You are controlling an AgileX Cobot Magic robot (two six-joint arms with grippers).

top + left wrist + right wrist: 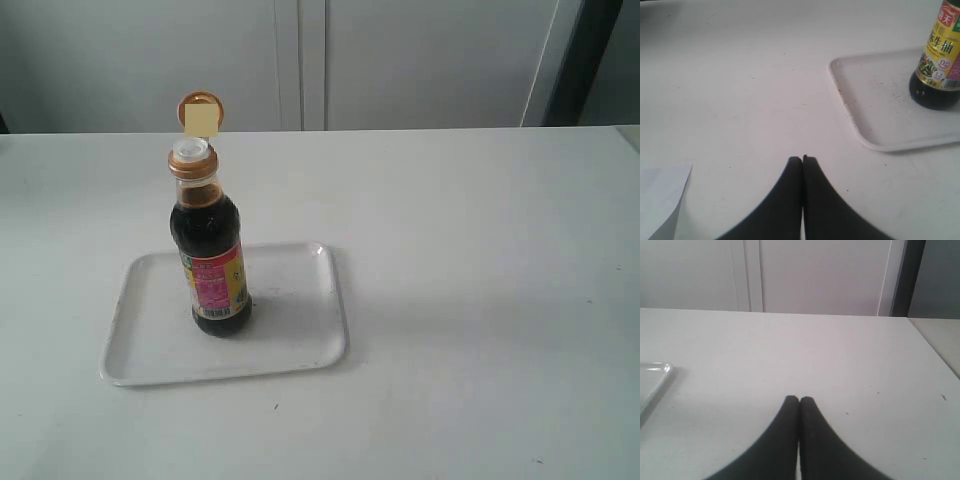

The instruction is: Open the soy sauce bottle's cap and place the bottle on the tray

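Bottle (213,250) upright on tray (300,345), left of centre toward 9 o'clock, cap (199,110) flipped open, both grippers (802,159) (799,400) clenched, empty and well apart from it; only risk: tipping and spilling through the open spout if bumped.

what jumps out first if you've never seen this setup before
The soy sauce bottle stands upright on the white tray, left of center on the pale table, its dark liquid and pink and yellow label the only strong color. Its copper-orange cap is flipped open above the white spout. In the wrist views, the left claw and right claw are both shut on nothing, over bare table away from the bottle.
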